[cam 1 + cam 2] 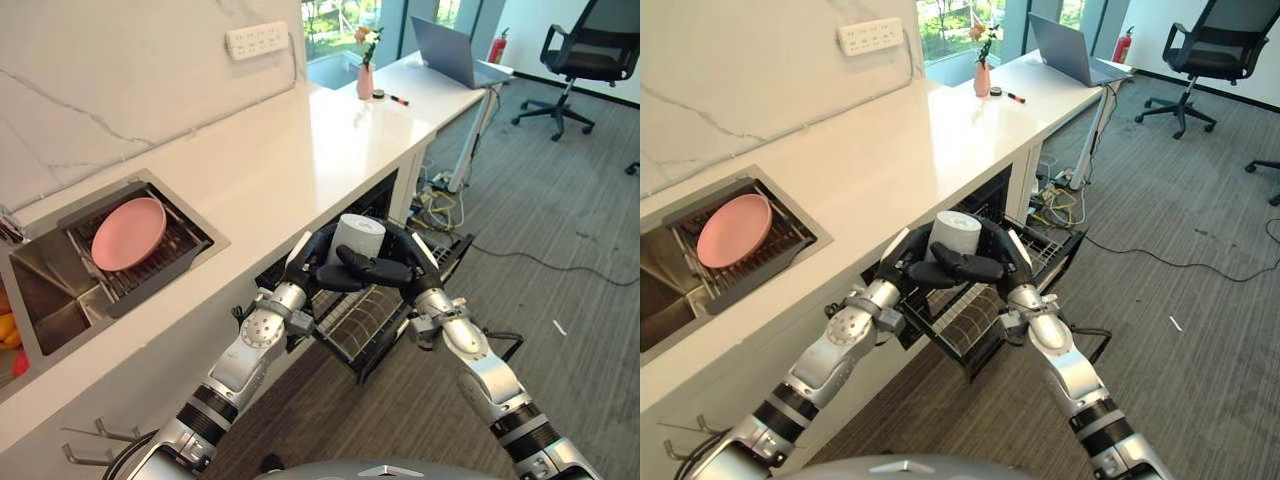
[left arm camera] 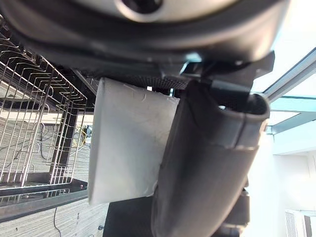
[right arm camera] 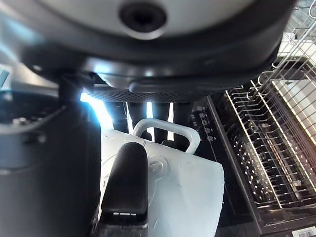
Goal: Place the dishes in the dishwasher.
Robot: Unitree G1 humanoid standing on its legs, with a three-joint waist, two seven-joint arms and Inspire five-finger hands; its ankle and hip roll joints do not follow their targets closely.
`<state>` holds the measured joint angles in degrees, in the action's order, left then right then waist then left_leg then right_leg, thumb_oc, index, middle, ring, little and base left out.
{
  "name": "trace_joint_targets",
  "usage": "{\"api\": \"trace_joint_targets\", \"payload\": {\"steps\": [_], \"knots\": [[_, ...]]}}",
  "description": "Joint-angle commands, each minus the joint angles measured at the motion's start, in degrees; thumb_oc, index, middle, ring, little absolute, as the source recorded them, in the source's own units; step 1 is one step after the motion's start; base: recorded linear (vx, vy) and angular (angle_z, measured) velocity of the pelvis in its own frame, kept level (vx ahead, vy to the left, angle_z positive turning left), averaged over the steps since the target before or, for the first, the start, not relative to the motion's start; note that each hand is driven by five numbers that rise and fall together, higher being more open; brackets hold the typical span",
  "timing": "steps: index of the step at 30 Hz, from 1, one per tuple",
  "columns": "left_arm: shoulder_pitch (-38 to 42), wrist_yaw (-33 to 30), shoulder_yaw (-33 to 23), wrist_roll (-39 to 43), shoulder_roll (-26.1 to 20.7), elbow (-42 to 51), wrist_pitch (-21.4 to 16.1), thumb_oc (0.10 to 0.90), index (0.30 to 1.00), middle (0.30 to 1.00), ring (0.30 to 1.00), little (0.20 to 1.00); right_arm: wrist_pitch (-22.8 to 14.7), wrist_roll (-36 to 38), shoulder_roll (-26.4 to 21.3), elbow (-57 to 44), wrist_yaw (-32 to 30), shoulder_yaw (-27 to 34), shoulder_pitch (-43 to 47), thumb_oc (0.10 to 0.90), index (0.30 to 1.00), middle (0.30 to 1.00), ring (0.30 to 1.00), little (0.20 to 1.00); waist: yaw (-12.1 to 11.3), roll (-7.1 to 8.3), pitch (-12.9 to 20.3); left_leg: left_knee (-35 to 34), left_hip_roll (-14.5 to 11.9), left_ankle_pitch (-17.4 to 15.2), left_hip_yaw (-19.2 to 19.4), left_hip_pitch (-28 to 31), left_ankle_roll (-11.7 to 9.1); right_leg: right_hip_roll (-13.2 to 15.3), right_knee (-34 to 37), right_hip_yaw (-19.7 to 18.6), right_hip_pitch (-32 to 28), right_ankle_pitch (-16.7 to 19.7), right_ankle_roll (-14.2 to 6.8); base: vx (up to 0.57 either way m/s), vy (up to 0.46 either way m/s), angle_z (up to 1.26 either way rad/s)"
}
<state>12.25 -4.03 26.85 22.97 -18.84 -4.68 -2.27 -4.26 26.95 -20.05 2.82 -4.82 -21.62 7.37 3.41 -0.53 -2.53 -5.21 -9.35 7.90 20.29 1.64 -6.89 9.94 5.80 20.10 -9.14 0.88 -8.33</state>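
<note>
A white mug [image 1: 357,235] with a handle is held upside down between both hands, above the pulled-out wire rack [image 1: 365,320] of the dishwasher under the counter. My left hand [image 1: 305,262] wraps its left side, and in the left wrist view the thumb [image 2: 207,163] lies along the mug [image 2: 128,143]. My right hand [image 1: 385,268] closes across its front. In the right wrist view that thumb [image 3: 126,177] presses on the mug [image 3: 173,192], with fingers behind the handle. A pink plate [image 1: 128,232] lies in the sink's drying rack [image 1: 160,262].
The white countertop [image 1: 270,160] runs back to a pink vase [image 1: 365,80] and a laptop [image 1: 450,50] on a desk. An office chair [image 1: 585,50] stands on the carpet at the far right. Cables lie on the floor beyond the dishwasher.
</note>
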Motion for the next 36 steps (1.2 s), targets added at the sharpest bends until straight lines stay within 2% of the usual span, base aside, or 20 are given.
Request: {"api": "trace_joint_targets", "payload": {"steps": [1,6,7,8,11,13,14,16,22,30,36], "knots": [[8.12,4.06,3.37,0.91,2.80,6.88,-8.76,0.400,0.300,0.300,0.300,0.300,-6.29,4.77,5.75,-1.34,-0.97,2.17,10.34,0.400,0.300,0.300,0.300,0.300,-0.96,0.22,1.12,0.21,-0.15,-5.92,0.15,6.00,1.00,1.04,-0.80,0.13,1.18,-0.44,-1.60,0.00,0.000,0.00],[8.18,4.00,3.89,0.97,2.17,6.96,-8.40,0.400,0.300,0.300,0.300,0.300,-7.15,1.22,6.51,-0.63,-4.59,3.61,10.67,0.400,0.300,0.300,0.300,0.300,-0.91,-0.18,1.04,0.21,-0.13,-6.10,-0.01,6.43,1.10,0.94,-0.80,0.24,0.82,-0.67,-1.50,0.00,0.000,0.00],[8.13,3.80,4.02,0.78,1.93,7.09,-8.33,0.588,0.582,0.582,0.582,0.582,-7.27,0.23,6.77,-0.33,-5.82,3.97,10.84,0.400,0.300,0.300,0.300,0.300,-0.89,-0.33,1.00,0.21,-0.12,-6.11,0.00,6.51,1.11,0.95,-0.80,0.28,0.77,-0.69,-1.48,0.00,0.000,0.00],[8.25,3.43,4.03,0.35,1.71,7.12,-8.32,0.800,0.900,0.900,0.900,0.900,-7.30,-1.46,6.93,-0.10,-7.14,4.44,10.96,0.400,0.300,0.300,0.300,0.300,-0.91,-0.44,0.99,0.21,-0.12,-6.11,-0.06,6.51,1.13,0.92,-0.80,0.22,0.72,-0.76,-1.43,0.00,0.000,0.00],[8.94,1.92,4.31,-2.85,0.43,8.28,-9.29,0.800,0.900,0.900,0.900,0.900,-7.42,-9.96,6.78,0.55,-12.83,6.25,11.44,0.400,0.300,0.300,0.300,0.300,-1.09,-0.80,0.87,0.21,-0.18,-6.00,-0.37,6.47,1.11,0.84,-0.80,0.48,0.59,-0.92,-1.38,-0.01,-0.001,0.03],[8.95,1.88,4.35,-2.89,0.39,8.31,-9.28,0.800,0.900,0.900,0.900,0.900,-7.42,-10.10,6.86,0.56,-12.95,6.26,11.47,0.400,0.300,0.300,0.300,0.300,-1.09,-0.76,0.85,0.21,-0.18,-5.99,-0.40,6.47,1.11,0.83,-0.80,0.50,0.58,-0.92,-1.38,0.00,0.000,0.00],[9.36,1.20,4.53,-4.73,-0.41,9.64,-9.99,0.800,0.900,0.900,0.900,0.900,-7.54,-12.22,7.18,1.03,-15.65,7.05,11.40,0.400,0.300,0.300,0.300,0.300,-1.28,-0.91,0.84,0.21,-0.21,-5.91,-0.61,6.37,1.07,0.75,-0.80,0.61,0.48,-1.02,-1.38,0.00,0.000,0.00],[9.49,0.91,4.55,-5.39,-0.77,10.30,-10.32,0.800,0.900,0.900,0.900,0.900,-7.55,-12.90,7.29,1.09,-16.56,7.32,11.36,0.400,0.300,0.300,0.300,0.300,-1.29,-0.94,0.82,0.21,-0.17,-5.87,-0.73,6.33,1.08,0.72,-0.80,0.64,0.43,-1.05,-1.38,0.00,0.000,0.00],[10.79,-2.62,4.03,-13.62,-3.55,14.21,-11.34,0.800,0.900,0.900,0.900,0.900,-8.96,-8.67,9.33,2.64,-22.21,9.20,10.03,0.400,0.300,0.300,0.300,0.300,-2.09,-1.24,0.69,0.21,0.02,-5.60,-2.04,5.83,0.95,0.86,-0.80,1.89,-0.12,-1.15,-1.27,-0.01,-0.006,0.06],[10.12,-7.21,2.93,-22.00,-5.14,15.89,-12.12,0.800,0.900,0.900,0.900,0.900,-10.63,-4.96,10.92,3.92,-25.36,10.05,9.28,0.400,0.300,0.300,0.300,0.300,-3.36,-1.25,0.39,0.21,0.38,-5.21,-3.55,4.90,0.78,1.08,-0.80,3.93,-0.67,-1.24,-1.26,-0.01,-0.002,0.19],[8.32,-7.63,2.96,-21.17,-5.77,17.20,-12.34,0.800,0.900,0.900,0.900,0.900,-11.18,-4.32,11.41,4.96,-27.84,10.80,9.14,0.400,0.300,0.300,0.300,0.300,-4.30,-1.18,0.33,0.21,0.68,-4.96,-4.86,4.17,0.74,1.26,-0.80,5.73,-1.14,-1.27,-1.26,0.00,0.002,0.17]]}}
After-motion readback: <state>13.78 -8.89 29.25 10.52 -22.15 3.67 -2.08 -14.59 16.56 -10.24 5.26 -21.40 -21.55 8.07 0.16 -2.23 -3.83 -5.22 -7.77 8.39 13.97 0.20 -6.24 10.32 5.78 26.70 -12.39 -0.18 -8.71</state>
